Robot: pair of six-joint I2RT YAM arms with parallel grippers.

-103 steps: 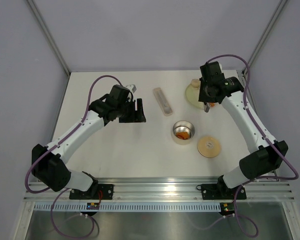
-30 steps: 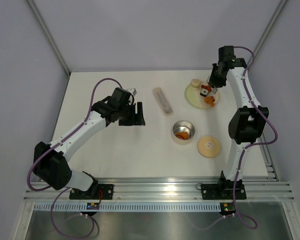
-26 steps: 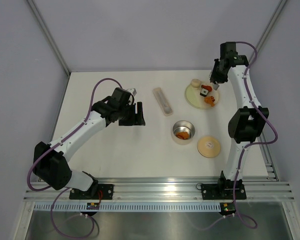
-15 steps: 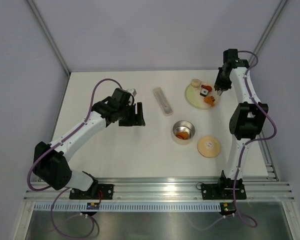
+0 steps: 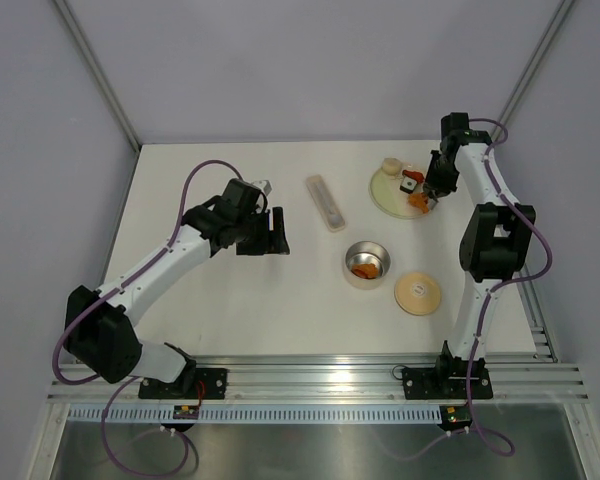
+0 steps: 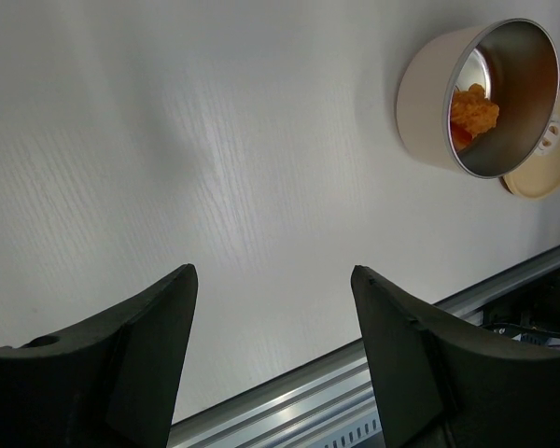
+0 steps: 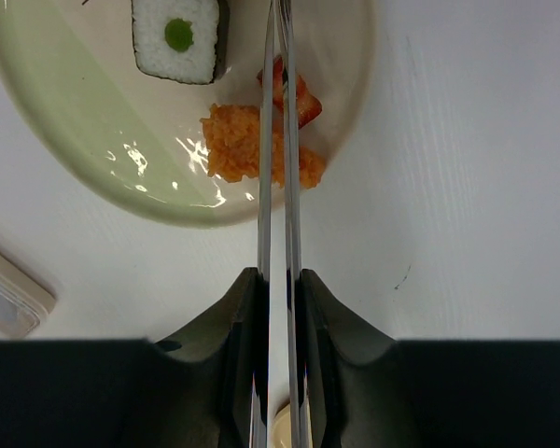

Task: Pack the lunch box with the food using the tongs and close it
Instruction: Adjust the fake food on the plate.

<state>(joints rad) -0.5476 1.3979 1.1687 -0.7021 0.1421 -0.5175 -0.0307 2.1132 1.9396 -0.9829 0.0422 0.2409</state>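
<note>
In the right wrist view my right gripper (image 7: 280, 280) is shut on the tongs (image 7: 278, 168). Their two thin silver arms lie almost together and run up over an orange food piece (image 7: 233, 145) and a red piece (image 7: 299, 98) on the pale green plate (image 7: 75, 121). The tongs' tips leave the top of that view. A white-and-black roll (image 7: 180, 37) lies beside them. The lunch box (image 5: 352, 278) stands open mid-table with orange food (image 5: 363, 268) inside, and its tan lid (image 5: 418, 293) lies flat next to it. My left gripper (image 5: 270, 232) hangs open and empty, left of the box.
A pale translucent oblong case (image 5: 325, 202) lies between the arms, left of the plate (image 5: 383, 190). A beige bun-like lump (image 5: 390, 165) sits at the plate's far rim. The aluminium rail (image 6: 355, 383) runs along the table's near edge.
My right gripper with the tongs has shifted from the plate's far right rim toward the near side, over the orange pieces. The left arm has barely moved.
</note>
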